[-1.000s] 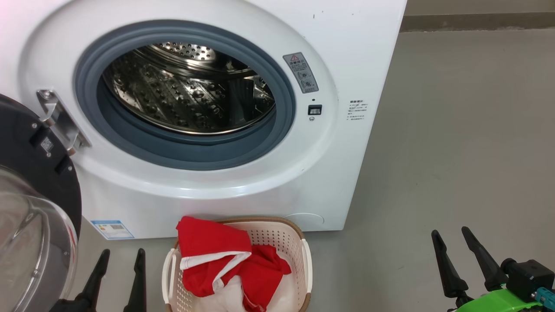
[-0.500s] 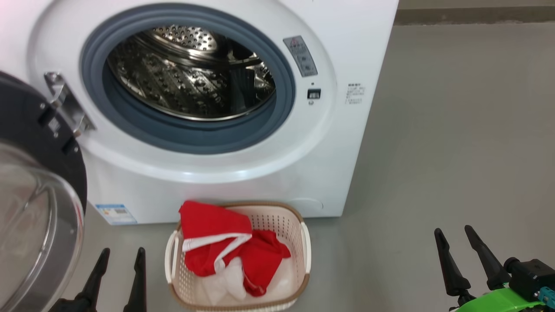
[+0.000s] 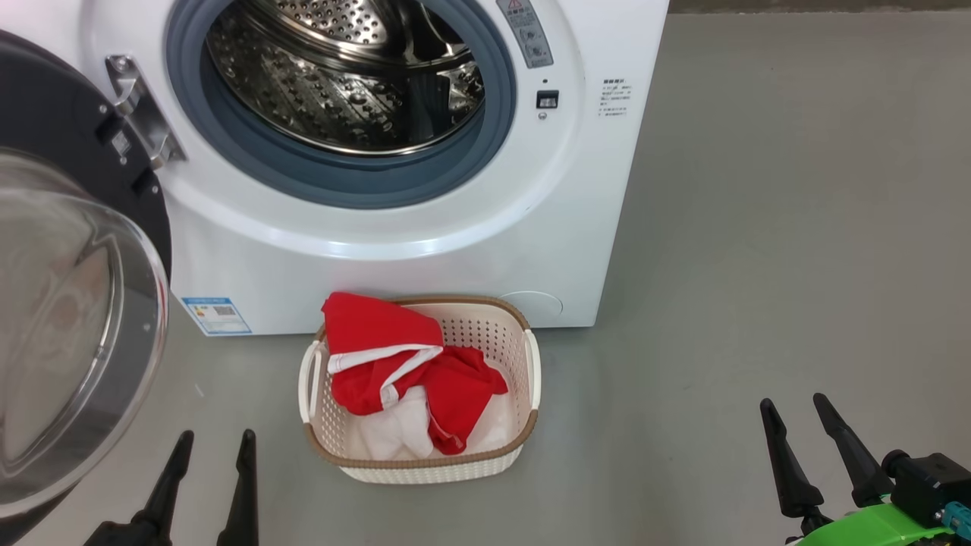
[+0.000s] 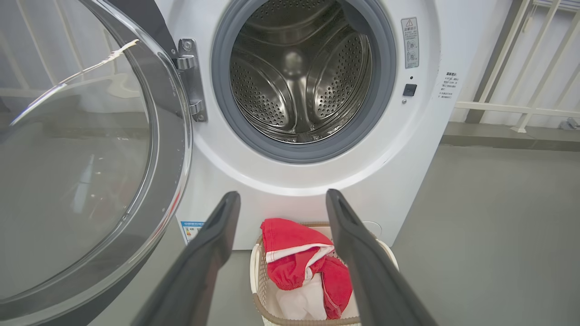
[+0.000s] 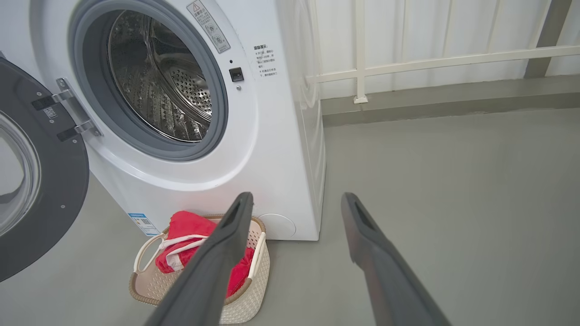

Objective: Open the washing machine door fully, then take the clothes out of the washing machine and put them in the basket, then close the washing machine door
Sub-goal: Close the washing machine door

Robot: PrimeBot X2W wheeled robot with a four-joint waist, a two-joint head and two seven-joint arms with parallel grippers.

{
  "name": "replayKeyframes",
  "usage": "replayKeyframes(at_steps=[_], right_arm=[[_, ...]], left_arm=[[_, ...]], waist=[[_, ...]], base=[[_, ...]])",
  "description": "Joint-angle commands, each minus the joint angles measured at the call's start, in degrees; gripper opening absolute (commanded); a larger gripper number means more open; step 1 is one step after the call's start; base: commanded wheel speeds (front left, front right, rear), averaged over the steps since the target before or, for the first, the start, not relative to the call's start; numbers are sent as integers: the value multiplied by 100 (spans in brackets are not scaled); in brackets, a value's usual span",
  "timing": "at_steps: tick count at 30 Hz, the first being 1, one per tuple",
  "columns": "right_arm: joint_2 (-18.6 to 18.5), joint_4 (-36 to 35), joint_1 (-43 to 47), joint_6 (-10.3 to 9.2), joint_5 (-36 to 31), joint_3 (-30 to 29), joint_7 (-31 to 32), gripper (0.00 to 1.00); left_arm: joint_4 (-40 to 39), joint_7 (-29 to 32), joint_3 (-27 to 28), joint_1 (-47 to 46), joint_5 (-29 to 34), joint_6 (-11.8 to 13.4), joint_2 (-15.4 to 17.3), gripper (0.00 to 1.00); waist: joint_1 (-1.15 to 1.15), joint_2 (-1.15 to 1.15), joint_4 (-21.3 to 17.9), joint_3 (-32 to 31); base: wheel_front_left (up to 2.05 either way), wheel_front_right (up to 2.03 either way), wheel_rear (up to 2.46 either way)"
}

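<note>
The white washing machine [image 3: 425,258] stands with its steel drum [image 3: 341,68] bare inside. Its black-rimmed glass door [image 3: 68,303] hangs wide open at the left, also seen as the door [image 4: 86,154] and the door [image 5: 36,181]. Red and white clothes [image 3: 402,371] lie in the cream basket [image 3: 425,466] on the floor before the machine; the clothes [image 4: 303,267] and the clothes [image 5: 190,244] show in both wrist views. My left gripper [image 3: 214,436] hovers open near the bottom left, short of the basket. At the bottom right my right gripper [image 3: 793,400] is open and holds nothing.
Grey floor [image 3: 758,227] spreads to the right of the machine. A white railing [image 5: 408,63] and a low grey kerb [image 5: 453,97] run behind it.
I have rolled back from the machine: machine and basket sit higher in the picture, and more of the door glass shows. Both grippers stay open.
</note>
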Motion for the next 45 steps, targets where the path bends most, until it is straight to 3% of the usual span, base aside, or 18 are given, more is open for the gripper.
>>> replayKeyframes(at_steps=[1,15,21,36,45], right_arm=[[-86,-152,-136,36,-35,101,-37,100],[-85,-121,-150,36,-32,191,-37,100],[-108,-95,-163,36,-13,305,-37,100],[-310,74,-318,36,78,761,-37,100],[-392,156,-437,36,171,1033,-37,100]], left_arm=[[-171,-29,163,-74,-25,-31,53,100],[-171,-29,189,-55,-32,-31,14,100],[-27,-29,320,15,-56,-17,-39,100],[124,-29,403,243,-216,193,-115,100],[57,-29,212,403,-376,477,-117,100]], waist=[[0,0,5,4],[0,0,76,-45],[0,0,290,-102],[0,0,1711,-268],[0,0,2671,-383]], base=[[-31,31,0],[-1,1,0],[0,0,0],[0,0,0],[0,0,0]])
